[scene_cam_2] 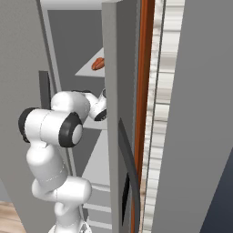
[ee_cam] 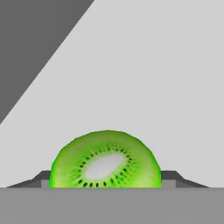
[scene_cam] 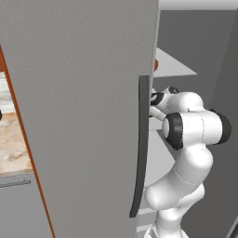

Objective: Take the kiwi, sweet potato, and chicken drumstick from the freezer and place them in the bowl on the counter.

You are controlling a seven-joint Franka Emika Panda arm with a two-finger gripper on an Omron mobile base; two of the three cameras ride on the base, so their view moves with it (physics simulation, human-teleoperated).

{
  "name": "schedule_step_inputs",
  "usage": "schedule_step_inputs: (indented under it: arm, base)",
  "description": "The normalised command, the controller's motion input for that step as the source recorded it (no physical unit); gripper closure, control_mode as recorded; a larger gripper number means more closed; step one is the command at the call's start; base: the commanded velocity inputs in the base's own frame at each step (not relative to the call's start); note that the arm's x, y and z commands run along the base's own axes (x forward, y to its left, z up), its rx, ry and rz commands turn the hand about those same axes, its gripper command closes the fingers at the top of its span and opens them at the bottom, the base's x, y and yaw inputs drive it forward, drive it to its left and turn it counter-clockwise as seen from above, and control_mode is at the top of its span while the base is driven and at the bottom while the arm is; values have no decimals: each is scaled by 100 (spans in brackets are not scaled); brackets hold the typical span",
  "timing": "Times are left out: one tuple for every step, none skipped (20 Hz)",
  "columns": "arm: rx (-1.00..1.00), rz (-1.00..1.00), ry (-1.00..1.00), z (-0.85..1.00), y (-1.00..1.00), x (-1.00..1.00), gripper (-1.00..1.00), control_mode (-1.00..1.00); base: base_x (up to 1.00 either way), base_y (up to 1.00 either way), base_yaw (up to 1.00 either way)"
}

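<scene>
End effector (ee_cam: 106, 186) straddles the kiwi (ee_cam: 106, 159), a dark finger (ee_cam: 41, 179) at each flank; whether it has clamped cannot be told. The kiwi, at 6 o'clock in the hand view, is a bright-green cut half with a pale core ringed by black seeds, lying on a pale grey shelf (ee_cam: 144, 78) inside the freezer (scene_cam: 83, 93). The white arm (scene_cam: 195, 130) reaches in past the open grey door and its long dark handle (scene_cam: 142, 144). An orange-red item (scene_cam_2: 98, 63) sits on a higher shelf. The marbled table (scene_cam: 14, 144) lies at 9 o'clock in the left base view.
</scene>
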Motion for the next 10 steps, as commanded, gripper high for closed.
schedule_step_inputs:
  arm:
    - [0,0,0,0,0,9,100,-100]
    - [0,0,0,0,0,2,100,-100]
    - [0,0,-2,0,0,0,100,-100]
    - [0,0,-3,0,0,0,100,-100]
    - [0,0,-6,0,0,0,100,-100]
    - [0,0,-7,0,0,0,100,-100]
    - [0,0,-7,0,0,0,100,-100]
    - [0,0,-7,0,-1,-10,100,-100]
    - [0,0,-9,0,-4,-19,100,-100]
    - [0,0,-9,0,-16,-36,100,-100]
  base:
    - [0,0,0]
    - [0,0,0]
    - [0,0,0]
    - [0,0,0]
    - [0,0,0]
    - [0,0,0]
    - [0,0,0]
    - [0,0,0]
    - [0,0,0]
    - [0,0,0]
